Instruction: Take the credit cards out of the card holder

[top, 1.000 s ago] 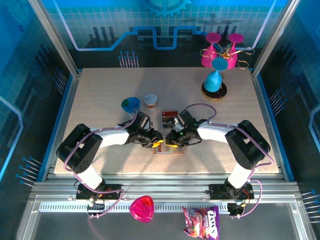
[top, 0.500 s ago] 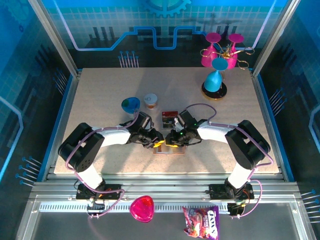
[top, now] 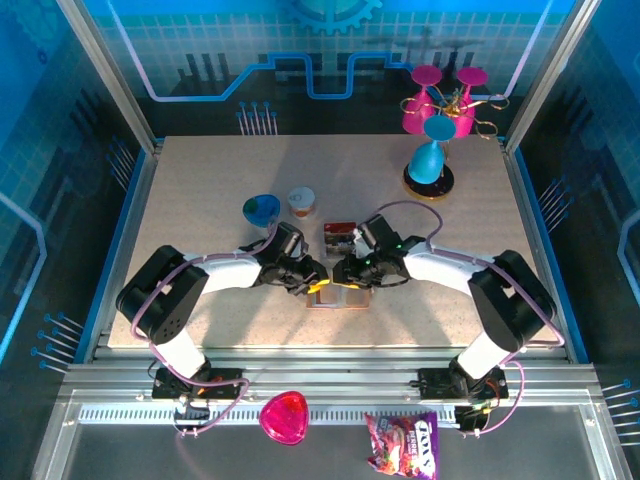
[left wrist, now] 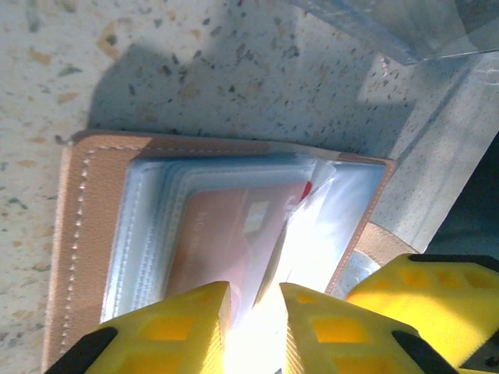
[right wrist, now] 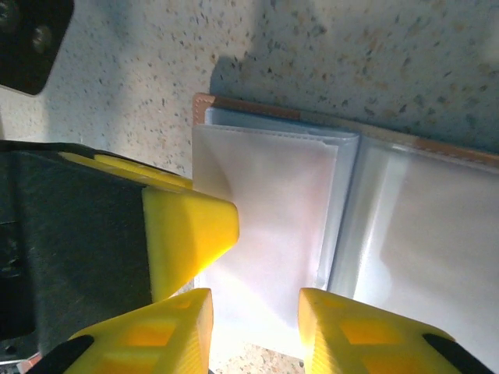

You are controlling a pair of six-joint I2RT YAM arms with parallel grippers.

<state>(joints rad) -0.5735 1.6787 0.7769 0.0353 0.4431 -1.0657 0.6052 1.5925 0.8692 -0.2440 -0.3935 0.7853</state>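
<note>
The card holder (top: 337,297) lies open on the table (top: 200,200), a little in from the near edge and about midway between the left and right edges. Its tan leather border frames a stack of clear sleeves, and one sleeve holds a reddish-orange credit card (left wrist: 234,241). Both claws meet over it. The left gripper (top: 316,285) stands at the holder's left edge with its yellow jaws narrow; sleeve edges run into the gap under glare, and I cannot tell whether it pinches them. The right gripper (top: 342,277) is just beside it with its jaws apart, a pale sleeve page lying in the gap between them. Just beyond the holder's far edge sits a clear container (top: 340,245) with something dark and red in it. Further on stand a blue-green bowl (top: 261,209) and a small cup (top: 301,202). Bare speckled surface runs from these to the far edge and the far left corner — the widest free stretch. A blue cone (top: 428,160) and a pink stand (top: 440,100) crowd the far right corner. Aluminium posts and blue printed panels wall in the sides; on the rail in front lie a pink dish (top: 285,417) and a candy bag (top: 403,445).
</note>
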